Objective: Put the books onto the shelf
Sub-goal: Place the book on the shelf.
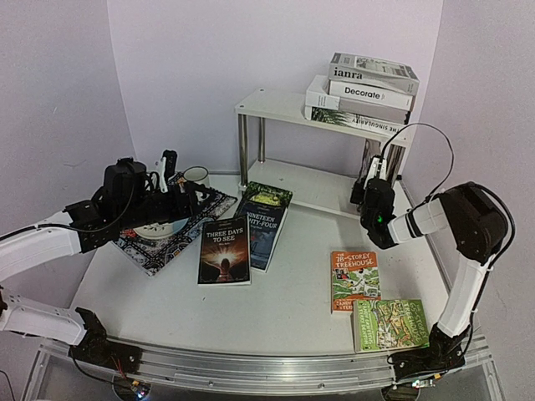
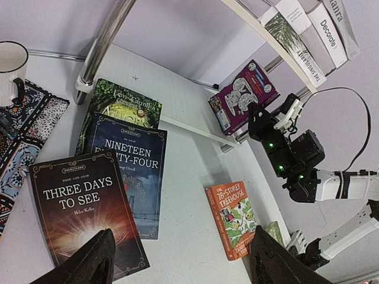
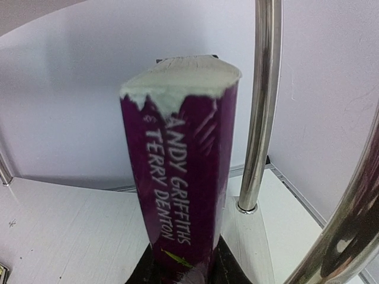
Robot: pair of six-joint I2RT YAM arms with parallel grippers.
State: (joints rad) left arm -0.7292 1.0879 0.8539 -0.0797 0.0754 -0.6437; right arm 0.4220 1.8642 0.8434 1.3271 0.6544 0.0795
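Purple book point(image 3: 183, 165), upright, is pinched at its foot between the narrowed fingers of the right gripper point(image 3: 186, 269) under the shelf point(image 1: 272, 104) top (chrome leg point(image 3: 260, 118) just right of them), while the left gripper point(image 2: 180, 248) gapes wide above a dark book point(image 2: 83, 207).

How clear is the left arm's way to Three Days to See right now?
Probably yes, it can get there. The left gripper hangs open and empty near Three Days to See, which lies flat with nothing on top. The right gripper holds the purple book over at the shelf.
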